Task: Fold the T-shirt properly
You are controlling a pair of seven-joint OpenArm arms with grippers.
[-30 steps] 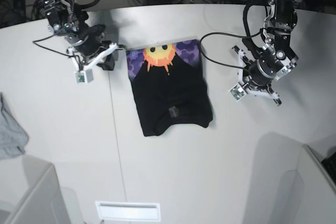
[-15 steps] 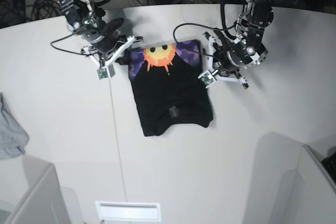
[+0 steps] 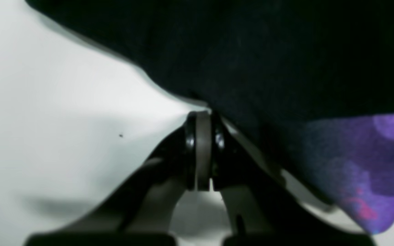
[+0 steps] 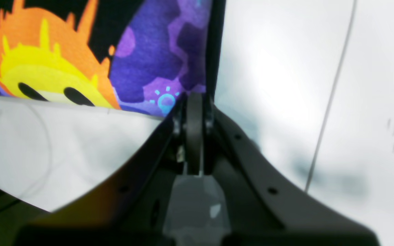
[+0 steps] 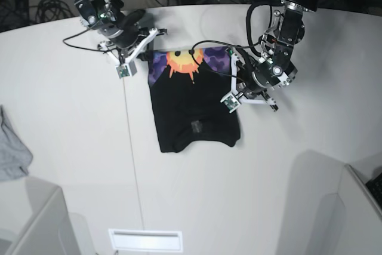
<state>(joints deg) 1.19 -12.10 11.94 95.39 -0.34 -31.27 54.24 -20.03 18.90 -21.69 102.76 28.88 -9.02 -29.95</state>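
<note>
Your T-shirt (image 5: 194, 103) lies partly folded on the white table (image 5: 250, 183), about at its middle and a little toward the far side, with the black cloth nearest the camera and the printed band with the orange-yellow sun face (image 5: 182, 61) along its far edge. A small tag or label (image 5: 196, 125) shows on the black cloth toward the near hem, which curls into a rounded, uneven line. Your left gripper (image 3: 202, 118) sits at the shirt's right edge in the base view, roughly halfway along that side; in its wrist view the fingers (image 3: 190, 150) are pressed together, their tips right at the border of the black cloth where it meets the table, with the purple print off to the right. You cannot tell from that blurred view whether any cloth is pinched between them. Your right gripper (image 4: 194, 99) is at the far left corner of the shirt in the base view; its wrist view shows the fingers (image 4: 194, 136) closed flat on each other, tips touching the corner of the purple print just beside the sun face, and again no fold of cloth can be made out between them. A small light grey cloth (image 5: 13, 150) lies well apart at the table's left edge.
</note>
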